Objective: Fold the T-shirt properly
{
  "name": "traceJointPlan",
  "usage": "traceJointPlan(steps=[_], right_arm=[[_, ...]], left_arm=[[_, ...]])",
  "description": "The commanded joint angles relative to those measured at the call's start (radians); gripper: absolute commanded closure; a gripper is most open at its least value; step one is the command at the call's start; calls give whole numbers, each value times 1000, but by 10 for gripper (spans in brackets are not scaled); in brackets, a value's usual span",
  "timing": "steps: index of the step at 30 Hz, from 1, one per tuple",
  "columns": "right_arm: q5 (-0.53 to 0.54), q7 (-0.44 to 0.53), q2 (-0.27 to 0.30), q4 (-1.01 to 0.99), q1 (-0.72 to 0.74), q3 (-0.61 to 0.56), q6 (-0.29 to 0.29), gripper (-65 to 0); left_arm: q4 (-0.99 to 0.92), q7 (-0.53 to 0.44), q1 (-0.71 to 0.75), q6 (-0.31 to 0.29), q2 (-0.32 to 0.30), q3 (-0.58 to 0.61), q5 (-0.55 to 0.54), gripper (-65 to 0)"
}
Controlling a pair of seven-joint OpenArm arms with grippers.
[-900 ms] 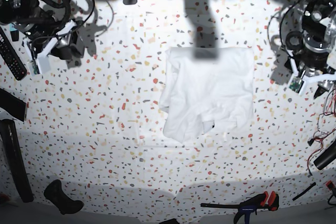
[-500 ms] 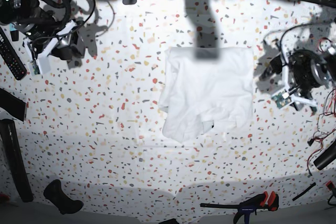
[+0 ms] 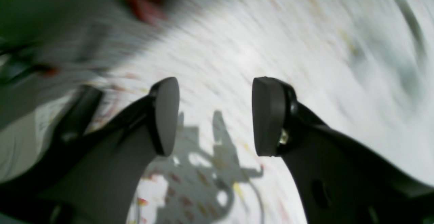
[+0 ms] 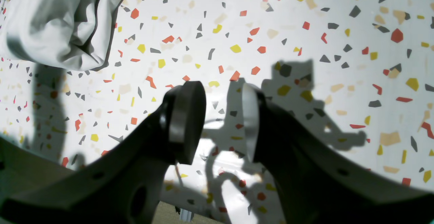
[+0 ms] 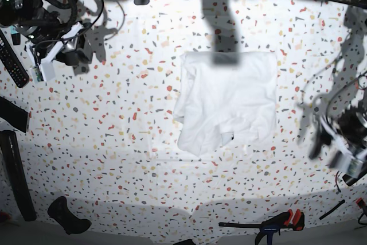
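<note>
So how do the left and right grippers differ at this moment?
The left gripper has its jaws spread wider; the right gripper shows a narrower gap, though it is open too. The left's view is smeared with motion blur, the right's is sharp. The right sees the T-shirt at its frame's upper left; the left's view shows blurred tabletop and things at the table's edge. Both are empty and hang above the table.

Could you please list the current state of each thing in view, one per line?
Large plain white cloth T-shirt: partly folded, rumpled, flat on the speckled terrazzo tabletop, held by neither tool.
Left tool: open, empty, above bare tabletop, view motion-blurred.
Right tool: slightly open, empty, above the tabletop, apart from the shirt.
Orange-and-black clamp: lying at the near table edge.
</note>
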Motion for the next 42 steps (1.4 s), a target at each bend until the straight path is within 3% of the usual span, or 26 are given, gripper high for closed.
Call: traceJointPlan(steps=[1, 4, 6, 8, 10, 12, 17, 22, 28, 31, 34, 39, 40, 42], right_arm=[[11, 19, 11, 18, 2, 6, 9, -220], [11, 19, 11, 18, 3, 6, 9, -220], [11, 19, 11, 18, 3, 6, 9, -220], [11, 19, 11, 18, 3, 6, 9, -220], [11, 19, 11, 18, 3, 6, 9, -220], [11, 19, 11, 18, 3, 6, 9, -220], [11, 19, 11, 18, 3, 6, 9, -220], [11, 19, 11, 18, 3, 6, 9, -220], [12, 19, 11, 18, 3, 6, 9, -220], [11, 19, 11, 18, 3, 6, 9, -220], [12, 19, 11, 18, 3, 6, 9, -220], [11, 19, 11, 18, 3, 6, 9, -220], [12, 19, 11, 18, 3, 6, 9, -220], [12, 19, 11, 18, 3, 6, 9, -220]], left_arm=[[-3, -68, -32, 81, -2, -29, 27, -324], [-37, -160, -63, 353, 43, -58, 99, -324], [-43, -175, -88, 493, 47, -60, 142, -324], [-43, -175, -111, 570, 46, -60, 201, -324], [-42, -183, -137, 570, 37, -60, 226, -324], [-42, -181, -158, 476, 19, -60, 224, -315], [-42, -181, -188, 91, -15, -60, 147, -313], [-42, -164, -188, -151, -14, -60, 101, -309], [-42, -93, -188, -348, -14, -60, 101, -305], [-42, 5, -188, -542, -14, -60, 101, -305], [-42, 70, -187, -546, -14, -60, 100, -305], [-42, 47, -188, -546, -14, -60, 101, -305], [-42, 31, -188, -504, -14, -60, 101, -305], [-42, 12, -188, -299, -13, -60, 107, -305]])
